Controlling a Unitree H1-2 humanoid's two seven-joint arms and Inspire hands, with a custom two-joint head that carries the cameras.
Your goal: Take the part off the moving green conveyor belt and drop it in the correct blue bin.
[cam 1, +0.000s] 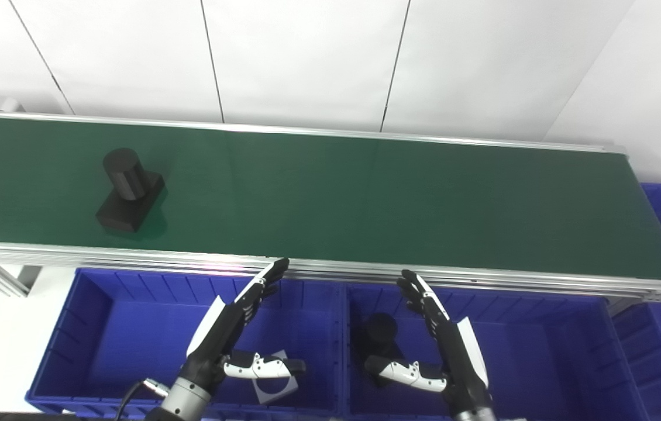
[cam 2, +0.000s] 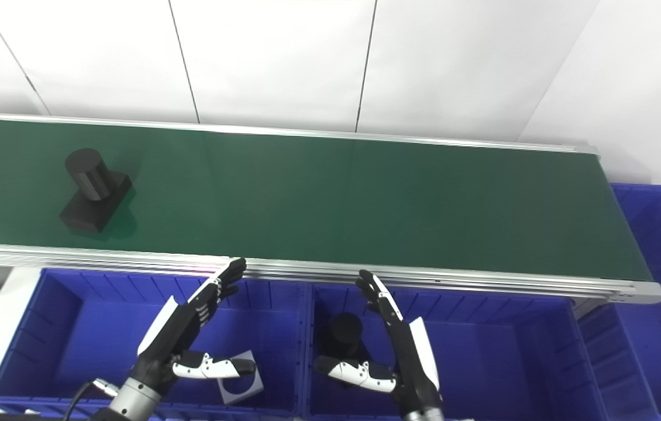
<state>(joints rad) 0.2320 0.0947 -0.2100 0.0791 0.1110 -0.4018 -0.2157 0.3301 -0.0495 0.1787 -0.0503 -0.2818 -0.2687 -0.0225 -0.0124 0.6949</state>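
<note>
Pick not yet begun: black part [cam 1: 128, 190] seen on green conveyor belt [cam 1: 365, 199], well beyond and outboard of left hand [cam 1: 231, 330]. Grasp, carry, drop into blue bin [cam 1: 90, 327] left. Left hand, right hand [cam 1: 441, 339] both spread, nothing held, raised over bins, fingertips angled toward belt edge.
</note>
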